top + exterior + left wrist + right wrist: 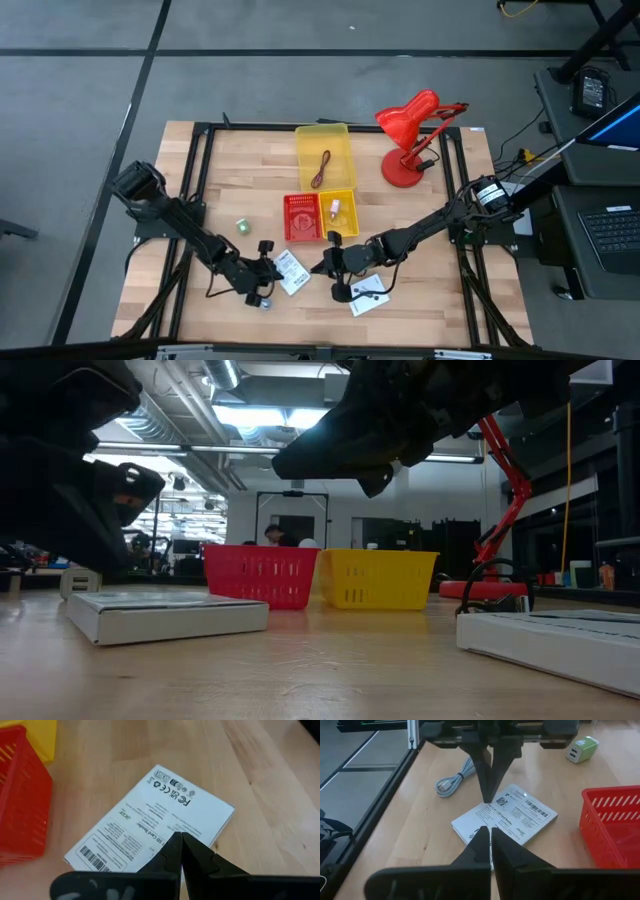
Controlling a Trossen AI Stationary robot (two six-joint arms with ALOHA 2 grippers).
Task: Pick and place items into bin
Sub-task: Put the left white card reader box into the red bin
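Packets lying flat on the wooden counter [230,180]; left pincer [179,842] hovering over one white packet [150,827], fingers pressed together, gripping nothing; right pincer [490,836] likewise pressed together, empty, pointing toward that packet; second packet [368,294] lying near the front edge. Right wrist view showing a pale coiled cable [452,781] and a green block [581,749]; high view alone showing a dark red cord [321,167] sitting in the yellow bin [324,135], beside the red lamp [412,135]. Low view showing red basket [259,574], yellow basket [378,577]; a workshop with ceiling lights stretching behind.
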